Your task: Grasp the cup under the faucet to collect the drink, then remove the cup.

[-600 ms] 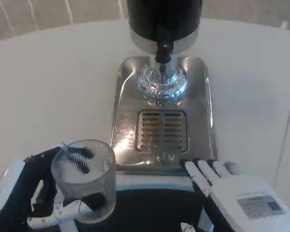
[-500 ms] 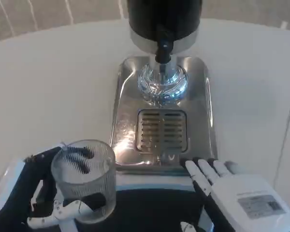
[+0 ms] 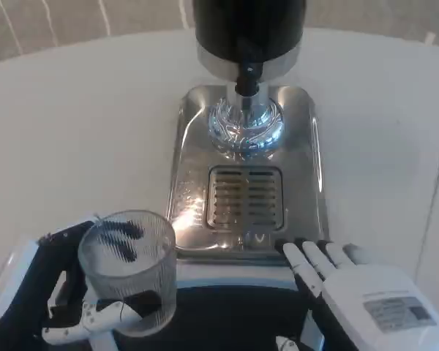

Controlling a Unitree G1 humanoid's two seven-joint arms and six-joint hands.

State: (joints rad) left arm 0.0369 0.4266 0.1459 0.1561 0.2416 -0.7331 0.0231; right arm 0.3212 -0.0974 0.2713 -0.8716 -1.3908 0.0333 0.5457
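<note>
Item: ribbed clear cup [image 3: 128, 270], gripped by the left hand [image 3: 55, 292], near the tabletop's [image 3: 73, 124] front edge.
Cup is sitting short of the faucet [image 3: 247, 80] and drip tray [image 3: 245, 196], awaiting filling; right hand [image 3: 358, 289] is resting with fingers apart, holding nothing.

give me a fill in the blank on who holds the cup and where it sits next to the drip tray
The cup is held by the robot's ____ hand.
The cup is made of ____ ribbed material, so fingers show through it.
The cup sits to the ____ of the drip tray, not under the faucet.
The right hand holds ____.

Missing words: left; clear; left; nothing
</note>
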